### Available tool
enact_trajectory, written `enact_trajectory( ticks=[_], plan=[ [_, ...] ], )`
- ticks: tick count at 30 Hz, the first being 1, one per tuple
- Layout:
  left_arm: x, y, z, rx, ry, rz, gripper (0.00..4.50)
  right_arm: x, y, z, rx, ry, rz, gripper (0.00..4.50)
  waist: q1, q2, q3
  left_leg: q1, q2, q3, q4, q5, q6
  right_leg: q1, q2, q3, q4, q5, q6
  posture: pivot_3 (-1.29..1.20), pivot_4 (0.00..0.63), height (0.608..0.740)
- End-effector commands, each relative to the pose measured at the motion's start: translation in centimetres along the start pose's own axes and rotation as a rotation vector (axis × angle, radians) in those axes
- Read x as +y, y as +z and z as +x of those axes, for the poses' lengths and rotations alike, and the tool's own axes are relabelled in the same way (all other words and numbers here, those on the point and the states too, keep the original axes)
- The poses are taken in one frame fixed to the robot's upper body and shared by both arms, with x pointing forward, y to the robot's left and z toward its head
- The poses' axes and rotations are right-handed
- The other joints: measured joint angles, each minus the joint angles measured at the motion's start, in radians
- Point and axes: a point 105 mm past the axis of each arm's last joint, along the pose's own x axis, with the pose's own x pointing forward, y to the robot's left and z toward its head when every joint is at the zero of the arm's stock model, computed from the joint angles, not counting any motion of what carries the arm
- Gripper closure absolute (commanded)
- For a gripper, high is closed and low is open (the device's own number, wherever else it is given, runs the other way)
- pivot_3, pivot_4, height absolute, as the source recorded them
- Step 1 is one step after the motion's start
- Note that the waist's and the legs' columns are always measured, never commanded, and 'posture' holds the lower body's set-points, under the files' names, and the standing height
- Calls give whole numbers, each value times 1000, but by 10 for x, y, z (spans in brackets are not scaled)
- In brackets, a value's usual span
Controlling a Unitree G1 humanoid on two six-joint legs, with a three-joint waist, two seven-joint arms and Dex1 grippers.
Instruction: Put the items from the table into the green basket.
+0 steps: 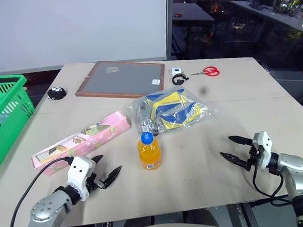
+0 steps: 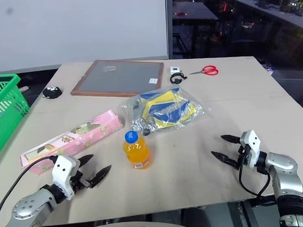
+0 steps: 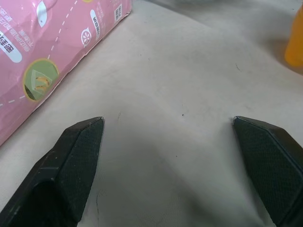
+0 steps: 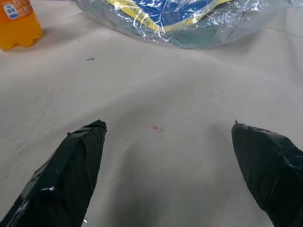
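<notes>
- My left fingers point(image 1: 104, 170) are spread wide with nothing between them, low over the beige surface point(image 1: 242, 112) near its front edge.
- My right fingers point(image 1: 233, 149) are spread just as wide and hold nothing, pointing in toward the middle of the surface.
- Just beyond my left fingers lies the pink box point(image 1: 82, 141), long and flat, set on a slant. Its print shows white dashed lines, white ovals and small round fruit pictures; there is writing on it, but I cannot read it.
- Between my two grippers the orange-drink bottle point(image 1: 149, 150) stands upright: small, blue cap, orange liquid, a label too small for me to read.
- Behind the bottle, near the middle of the surface, lies the clear crinkly bag point(image 1: 169, 110) of blue and yellow packets. In the right wrist view point(image 4: 189, 19) I can make out a word on a yellow strip that looks like "GOGGLES".
- The green basket point(image 1: 8, 115) sits at the left edge of the surface, with lattice sides and a solid rim.
- At the far side I see a brown-framed grey board point(image 1: 125, 78) and red-handled scissors point(image 1: 206, 71).
</notes>
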Motion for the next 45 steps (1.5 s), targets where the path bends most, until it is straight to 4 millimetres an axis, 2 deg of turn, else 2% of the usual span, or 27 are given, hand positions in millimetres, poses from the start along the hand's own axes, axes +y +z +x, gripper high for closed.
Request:
enact_trajectory(
  ticks=[1,16,23,26,30,34,39,45],
  plan=[
    [0,1,-5,3,1,16,19,-7,15,-3,-34,-10,-49,0,0,0,0,0,0,0,0,0,0,0,0,0,0,0,0,74,0,740],
    [-6,1,-1,-9,-6,4,19,-12,15,-1,-15,-30,-36,0,2,0,0,-1,0,3,0,0,1,-2,0,2,0,0,0,76,0,740],
    [-3,9,3,-32,-1,15,19,-22,20,4,-10,-56,-60,0,5,0,0,-1,0,3,0,0,1,-2,0,3,0,0,0,89,0,740],
    [-5,23,2,-71,-34,6,19,-26,30,12,-30,-56,2,0,7,-1,0,-1,0,3,0,0,1,-2,0,3,0,0,0,89,0,740],
    [13,85,-6,-200,-50,69,19,-45,77,36,-152,-126,-15,0,5,-5,3,-2,1,3,0,0,1,-4,1,3,2,0,0,98,0,740],
    [19,127,-21,-210,-134,164,19,-61,95,55,-149,-182,-23,0,5,-6,4,-2,4,2,1,0,1,-5,5,3,4,1,-1,101,0,740],
    [23,152,-36,-179,-208,215,19,-73,107,79,-149,-187,15,0,3,-6,5,-5,4,3,-1,-2,2,-7,5,3,1,1,-1,99,0,740],
    [26,158,-38,-152,-199,264,19,-70,101,111,-127,-123,202,0,0,-5,5,-6,4,2,-3,-2,3,-9,5,3,1,2,-3,114,0,740]
  ],
)
